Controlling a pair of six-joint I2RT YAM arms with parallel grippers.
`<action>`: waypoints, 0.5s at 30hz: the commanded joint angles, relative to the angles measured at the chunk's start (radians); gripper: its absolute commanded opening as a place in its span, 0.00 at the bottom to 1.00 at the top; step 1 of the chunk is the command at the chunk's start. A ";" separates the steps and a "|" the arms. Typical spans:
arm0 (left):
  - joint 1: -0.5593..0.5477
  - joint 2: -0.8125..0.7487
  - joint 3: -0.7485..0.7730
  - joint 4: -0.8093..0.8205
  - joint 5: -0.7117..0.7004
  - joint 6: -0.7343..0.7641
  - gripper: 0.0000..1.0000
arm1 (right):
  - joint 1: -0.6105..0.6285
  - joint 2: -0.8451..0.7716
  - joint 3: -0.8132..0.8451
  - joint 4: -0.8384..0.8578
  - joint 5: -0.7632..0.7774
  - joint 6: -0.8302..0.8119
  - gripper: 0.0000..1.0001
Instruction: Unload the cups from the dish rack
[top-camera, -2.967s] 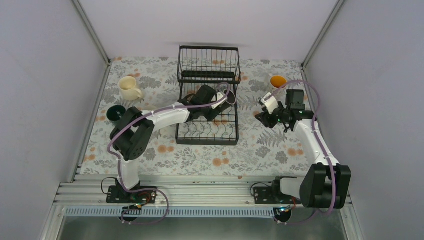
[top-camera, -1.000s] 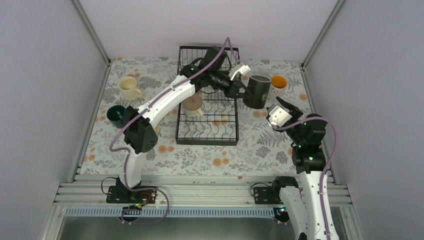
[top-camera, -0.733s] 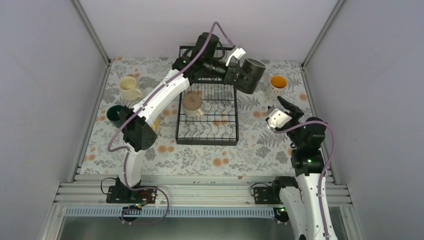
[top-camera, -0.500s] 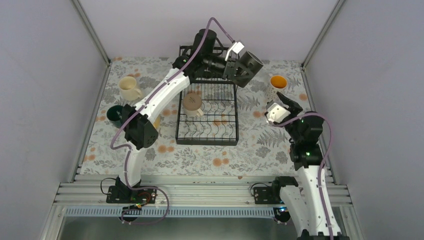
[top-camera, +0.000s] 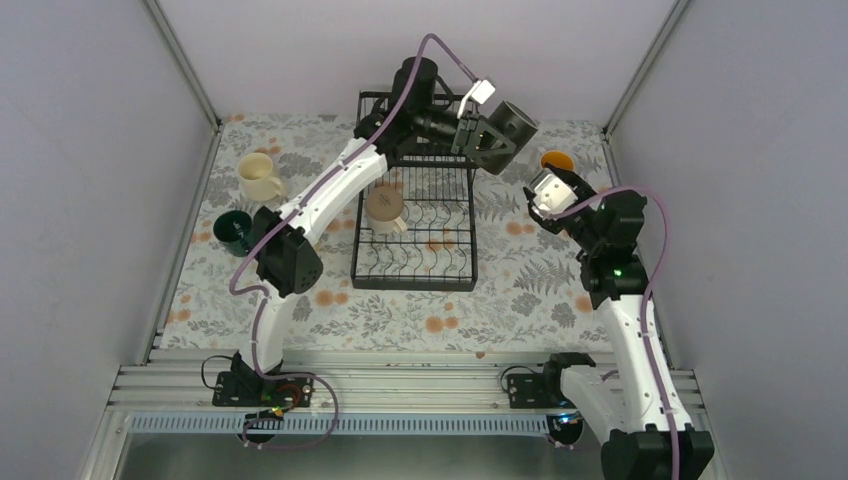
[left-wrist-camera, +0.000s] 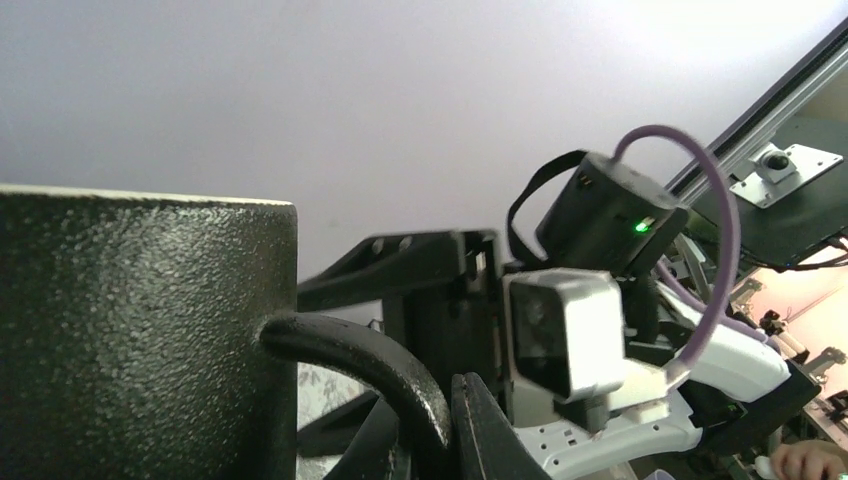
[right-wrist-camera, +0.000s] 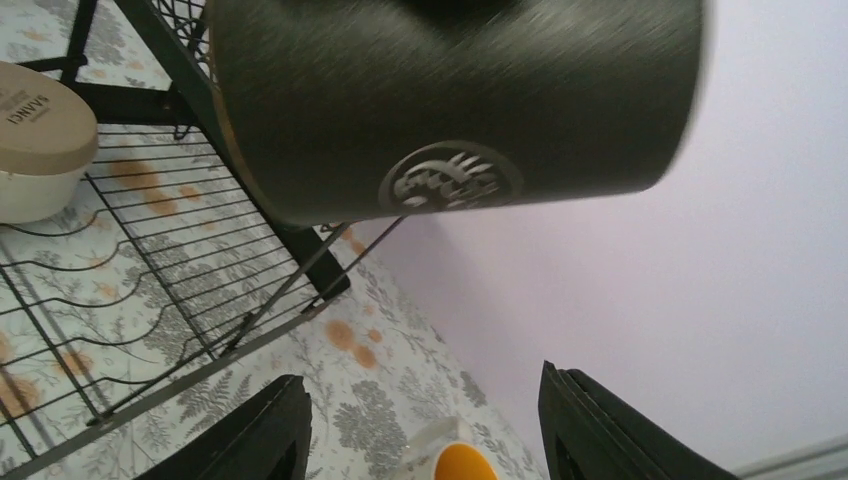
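- Right tool (right-wrist-camera: 420, 380): spread wide, grasping nothing, poised just under the load
- Black wire dish rack (top-camera: 414, 285) on the desk: holds one tan ceramic mug (top-camera: 385, 207), inverted
- Left tool (top-camera: 479, 136): clenched on the black speckled ceramic mug (top-camera: 512, 130), aloft over the rack's far right corner
  - Long axis tilted near level, mouth towards far right
- Likely a hand-over: right tool should close across the barrel before left lets go
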 joint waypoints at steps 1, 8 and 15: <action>0.001 -0.015 0.105 0.191 -0.001 -0.026 0.02 | 0.019 0.026 0.040 0.043 -0.050 0.065 0.60; -0.002 0.011 0.191 0.113 -0.368 0.006 0.02 | 0.058 0.112 0.179 0.051 0.011 0.183 0.58; -0.008 -0.003 0.228 0.144 -0.713 -0.137 0.02 | 0.094 0.136 0.194 0.119 -0.002 0.219 0.57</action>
